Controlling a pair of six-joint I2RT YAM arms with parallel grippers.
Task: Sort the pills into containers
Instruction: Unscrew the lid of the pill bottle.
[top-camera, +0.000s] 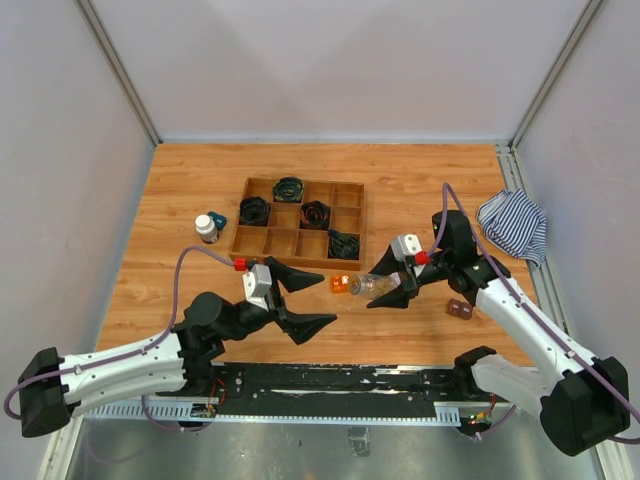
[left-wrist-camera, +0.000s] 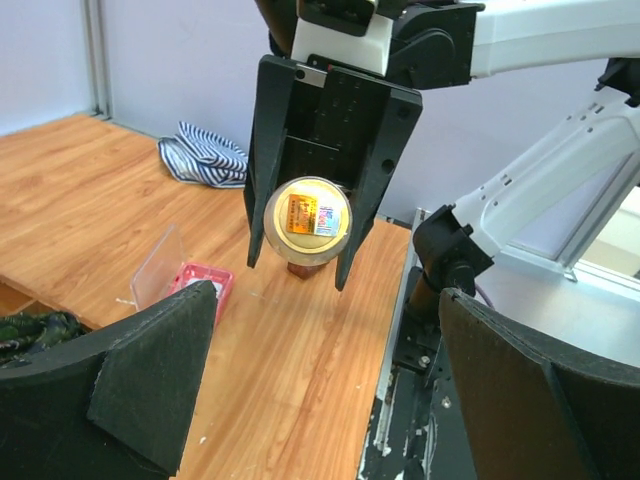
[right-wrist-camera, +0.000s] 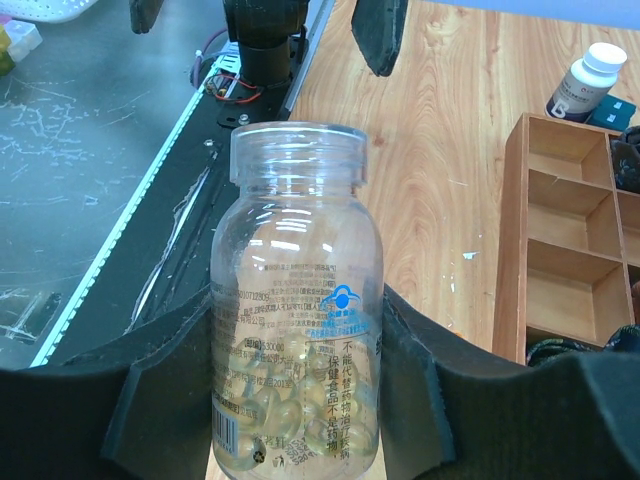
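Note:
My right gripper (top-camera: 392, 287) is shut on a clear vial (top-camera: 372, 285), holding it on its side well above the table. Pale yellow softgel pills (right-wrist-camera: 290, 410) fill the vial's (right-wrist-camera: 295, 300) lower part, and its capped mouth points toward the left arm. The left gripper (top-camera: 325, 302) stands wide open with nothing between its fingers, a short way from that mouth. From the left wrist, the vial (left-wrist-camera: 307, 220) shows end-on between the right fingers. A white bottle with a white cap (top-camera: 207, 228) stands left of the tray. A pink box (left-wrist-camera: 200, 285) lies with its clear lid open.
A wooden compartment tray (top-camera: 247, 222) holding black coils sits mid-table. A small orange block (top-camera: 340, 284) lies by the vial's mouth. A striped cloth (top-camera: 512, 225) is bunched at the right edge. The black rail (top-camera: 330, 385) runs along the near edge.

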